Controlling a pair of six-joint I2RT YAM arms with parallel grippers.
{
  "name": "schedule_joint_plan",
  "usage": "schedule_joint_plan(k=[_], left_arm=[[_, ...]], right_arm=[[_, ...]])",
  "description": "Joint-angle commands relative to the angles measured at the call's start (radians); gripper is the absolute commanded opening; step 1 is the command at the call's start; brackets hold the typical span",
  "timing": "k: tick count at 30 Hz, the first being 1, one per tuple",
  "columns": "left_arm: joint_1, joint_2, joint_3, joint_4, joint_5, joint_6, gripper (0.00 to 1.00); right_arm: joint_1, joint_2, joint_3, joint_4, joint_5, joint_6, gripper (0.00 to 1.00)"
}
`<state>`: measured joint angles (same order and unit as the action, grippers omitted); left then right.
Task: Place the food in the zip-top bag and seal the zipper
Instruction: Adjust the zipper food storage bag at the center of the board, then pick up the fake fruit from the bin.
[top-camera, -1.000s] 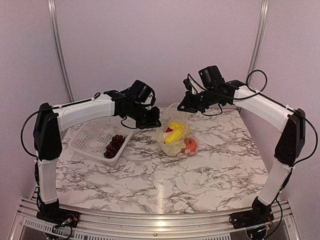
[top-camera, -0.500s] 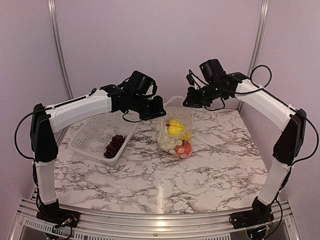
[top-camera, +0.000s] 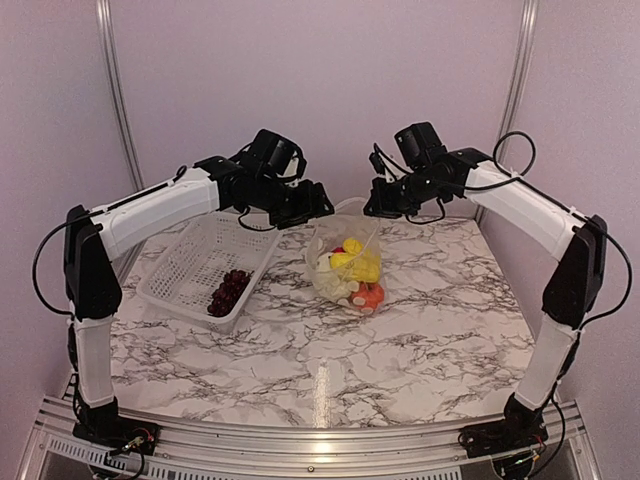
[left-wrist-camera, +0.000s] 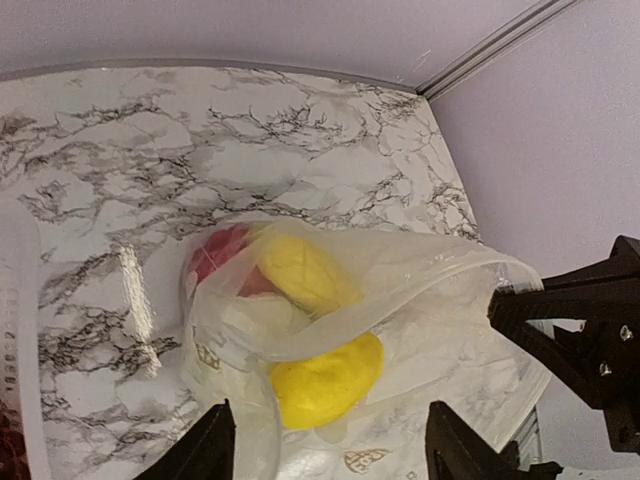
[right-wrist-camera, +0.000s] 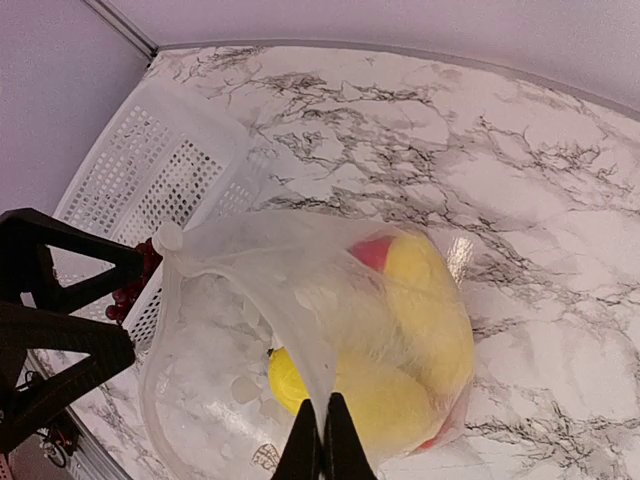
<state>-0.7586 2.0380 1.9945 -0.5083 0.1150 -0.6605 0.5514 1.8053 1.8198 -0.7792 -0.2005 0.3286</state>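
The clear zip-top bag (top-camera: 335, 240) hangs above the table with its bottom on the marble. Through it show two yellow pieces (top-camera: 356, 263), a red pepper (left-wrist-camera: 215, 255), white cauliflower (top-camera: 328, 280) and an orange fruit (top-camera: 371, 295). My right gripper (right-wrist-camera: 322, 445) is shut on the bag's mouth edge, pinching the zipper (right-wrist-camera: 255, 285) strip. My left gripper (left-wrist-camera: 330, 450) stands open just left of the bag's mouth (top-camera: 305, 205), its fingers apart from the plastic. The dark grape bunch (top-camera: 228, 290) lies in the white basket.
The white perforated basket (top-camera: 185, 262) sits at the left of the table, close to the bag. Both arms reach in from the sides and nearly meet over the back middle. Purple walls close in behind and beside.
My left gripper has opened and let go of the bag's edge. The bag now hangs from the right gripper alone, and the left gripper has risen slightly.
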Motion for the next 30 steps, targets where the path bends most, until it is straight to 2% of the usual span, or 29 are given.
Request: schedule_joint_plan(k=[1, 2, 3, 8, 11, 17, 24, 30], left_arm=[[0.013, -0.153, -0.025, -0.108, -0.122, 0.164, 0.91], [0.015, -0.193, -0.057, -0.114, -0.152, 0.195, 0.98], [0.022, -0.222, -0.090, -0.126, -0.175, 0.219, 0.99], [0.140, -0.367, -0.319, -0.148, -0.154, 0.203, 0.99], [0.197, -0.423, -0.414, -0.181, -0.188, 0.217, 0.99], [0.238, -0.429, -0.508, -0.247, -0.193, 0.328, 0.98], [0.251, -0.396, -0.567, -0.251, -0.091, 0.350, 0.98], [0.255, -0.360, -0.588, -0.225, -0.092, 0.399, 0.96]], right_arm=[[0.002, -0.012, 0.001, 0.039, -0.024, 0.012, 0.00], [0.001, -0.009, -0.007, 0.044, -0.036, 0.014, 0.00], [0.001, -0.004, -0.009, 0.043, -0.046, 0.016, 0.00], [0.001, 0.003, -0.001, 0.052, -0.063, 0.025, 0.00], [0.001, 0.014, 0.017, 0.045, -0.062, 0.016, 0.00], [0.002, 0.026, 0.035, 0.025, -0.075, 0.001, 0.00], [0.001, 0.008, 0.010, 0.034, -0.085, 0.012, 0.00], [0.001, -0.009, -0.015, 0.039, -0.085, 0.016, 0.00]])
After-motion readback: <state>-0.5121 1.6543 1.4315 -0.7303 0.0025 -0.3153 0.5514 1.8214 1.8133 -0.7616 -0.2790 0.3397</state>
